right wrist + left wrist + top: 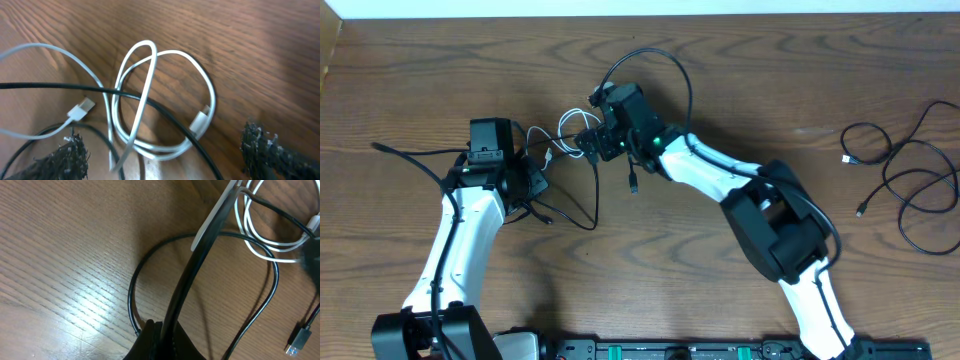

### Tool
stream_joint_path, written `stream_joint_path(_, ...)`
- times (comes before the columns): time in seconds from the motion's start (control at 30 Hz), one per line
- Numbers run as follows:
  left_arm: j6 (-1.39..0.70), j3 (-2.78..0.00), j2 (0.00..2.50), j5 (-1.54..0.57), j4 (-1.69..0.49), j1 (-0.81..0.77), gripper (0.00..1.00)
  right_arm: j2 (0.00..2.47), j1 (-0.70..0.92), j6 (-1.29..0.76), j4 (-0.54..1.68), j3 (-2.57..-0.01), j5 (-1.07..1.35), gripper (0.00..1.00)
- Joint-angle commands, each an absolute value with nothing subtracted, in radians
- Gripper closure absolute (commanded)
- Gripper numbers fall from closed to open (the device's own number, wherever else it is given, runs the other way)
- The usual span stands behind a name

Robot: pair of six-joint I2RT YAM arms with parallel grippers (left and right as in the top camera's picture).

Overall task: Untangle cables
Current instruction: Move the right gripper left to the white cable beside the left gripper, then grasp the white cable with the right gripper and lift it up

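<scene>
Tangle sits mid tabletop (720,60), a bit left of centre and closer to the far edge, between the two arms

white cable (212,91) is coiled in a few overlapping loops, one small plug (201,119) lying on the right side of the coil, another flat plug (80,109) on a free end to the left

black cable (50,86) runs straight across the white coil; which one is on top, can't tell. Overhead shows it dropping toward the near edge in a long loop

right gripper (162,140) has fingers spread wide, hovering right over the white coil, one finger on each side, nothing held

left gripper (215,217) is closed tight, fingers pressed together on a strand of black cable; more black cable curves around it

black USB plug (297,342) lies loose on the wood near it

second black cable (910,185) lies apart, loose loops by the right edge of the tabletop, well away from both grippers, both plug ends free
</scene>
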State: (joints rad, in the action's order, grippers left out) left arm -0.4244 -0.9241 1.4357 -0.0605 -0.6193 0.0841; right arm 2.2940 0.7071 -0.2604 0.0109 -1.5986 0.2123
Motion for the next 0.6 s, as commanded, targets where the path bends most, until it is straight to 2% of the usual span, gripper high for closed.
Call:
stream_joint_path(0.0, -0.412, -0.920, 1.439, -0.039, -0.618, 0.086, 0.93, 2.321, 0.727, -0.261, -0.024, -1.607, 0.211, 0.12)
stream_joint_path(0.07, -0.412, -0.920, 1.439, -0.026, -0.619, 0.086, 0.93, 2.320, 0.727, -0.262, -0.039, -1.607, 0.245, 0.35)
stream_joint_path(0.13, -0.413, -0.920, 1.439, -0.006, -0.619, 0.086, 0.92, 2.310, 0.726, -0.266, -0.059, -1.607, 0.320, 0.69)
stream_joint_path(0.17, -0.413, -0.920, 1.439, -0.006, -0.619, 0.086, 0.93, 2.301, 0.722, -0.271, -0.068, -1.607, 0.360, 0.92)
stream_joint_path(0.2, -0.413, -0.920, 1.439, -0.006, -0.619, 0.086, 0.92, 2.292, 0.714, -0.286, -0.080, -1.608, 0.398, 0.99)
stream_joint_path(0.3, -0.412, -0.918, 1.439, -0.006, -0.619, 0.086, 0.93, 2.239, 0.679, -0.343, -0.059, -1.608, 0.429, 0.99)
stream_joint_path(0.57, -0.431, -0.906, 1.439, -0.006, -0.606, 0.086, 0.93, 2.060, 0.591, -0.321, 0.114, -1.608, 0.516, 0.99)
